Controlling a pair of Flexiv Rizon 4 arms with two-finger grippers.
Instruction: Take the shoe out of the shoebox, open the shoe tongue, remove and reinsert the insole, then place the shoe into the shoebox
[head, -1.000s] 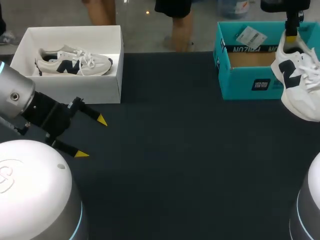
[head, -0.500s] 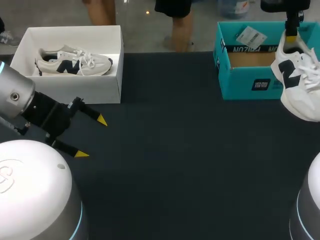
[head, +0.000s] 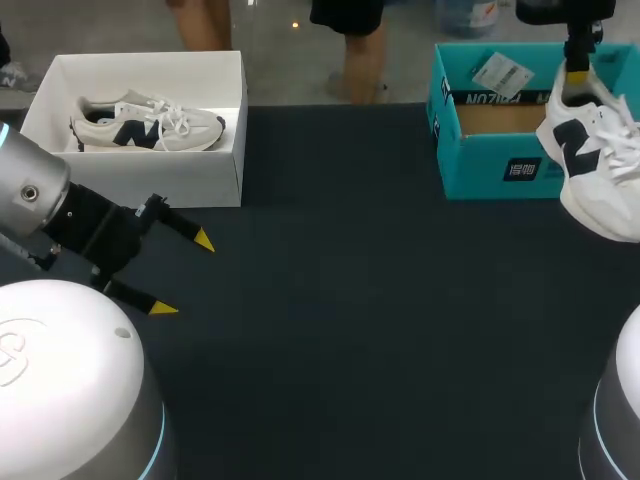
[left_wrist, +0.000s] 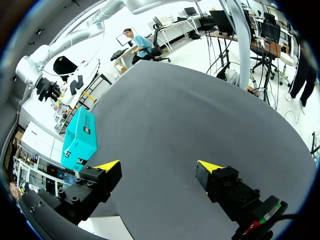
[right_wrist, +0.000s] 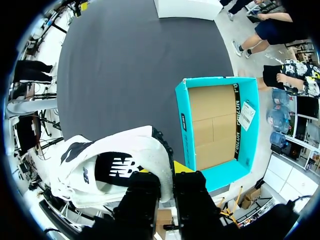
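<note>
Left jaws are spread wide with nothing between them, yellow fingertips (head: 203, 240) (left_wrist: 107, 165) well apart over the near left part of the table, just in front of the white box. Right jaws are pinched on the heel rim of a shoe, one finger inside the collar and one outside, as far as the right wrist view shows.

So, counting stuff: one dark table (head: 330, 300), two arms, two boxes, two shoes, one paper tag.

The left arm (head: 60, 215) comes in from the near left and the right arm (head: 575, 15) from the far right.

Boxes are well apart at the far side. The white box (head: 140, 180) is far left and the teal shoebox (head: 490, 165) (right_wrist: 181, 122) (left_wrist: 80, 140) far right, open on top with a bare cardboard floor.

Shoe one (head: 590, 170) (right_wrist: 120, 160) is white with dark side marks. It hangs toe-down from the right jaws, off the table, at the teal shoebox's right end. Shoe two (head: 145, 125), same look, sits upright inside the white box.

Smallest thing: the white tag (head: 503, 72) (right_wrist: 246, 115) lying in the teal shoebox.
</note>
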